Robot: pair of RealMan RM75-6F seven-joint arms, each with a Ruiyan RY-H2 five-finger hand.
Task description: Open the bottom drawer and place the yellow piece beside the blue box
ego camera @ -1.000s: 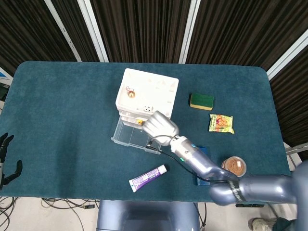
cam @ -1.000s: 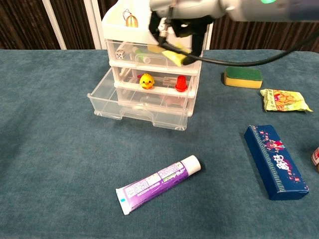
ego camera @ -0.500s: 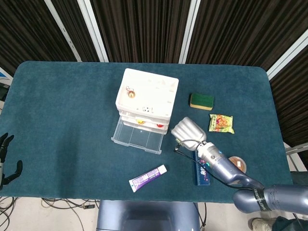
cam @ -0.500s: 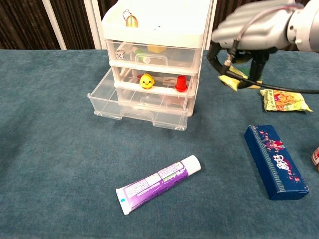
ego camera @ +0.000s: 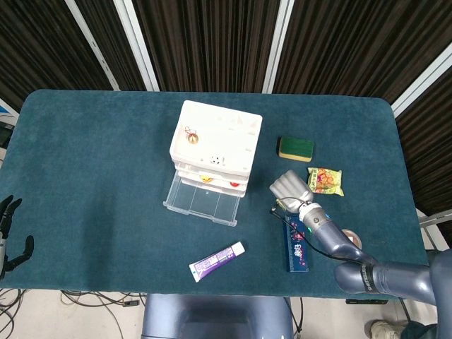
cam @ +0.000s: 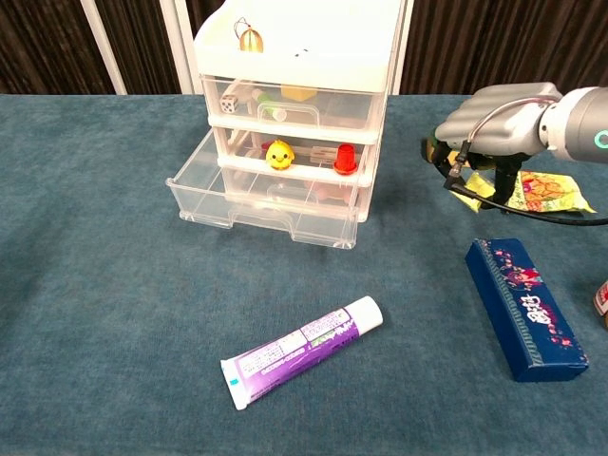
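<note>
The white drawer unit (ego camera: 215, 145) (cam: 294, 57) stands mid-table with its clear bottom drawer (ego camera: 201, 201) (cam: 266, 204) pulled out. To its right, my right hand (ego camera: 292, 188) (cam: 494, 123) hovers palm down above the cloth and grips the yellow piece (cam: 478, 186) under its fingers. The piece is partly hidden and shows against the snack bag behind it. The blue box (ego camera: 296, 247) (cam: 525, 309) lies just in front of that hand, nearer the table's front edge. My left hand (ego camera: 8, 236) hangs off the table's left front corner, fingers apart and holding nothing.
A purple toothpaste tube (ego camera: 217, 261) (cam: 302, 351) lies in front of the drawer. A green-and-yellow sponge (ego camera: 295, 148) and a yellow snack bag (ego camera: 325, 181) (cam: 546, 190) sit behind the right hand. A round can (ego camera: 351, 240) stands right of the blue box. A duck and a red piece sit in the middle drawer.
My right hand has carried the yellow piece from over the drawer unit rightward and down, to just behind the blue box. The left hand has stayed put.
</note>
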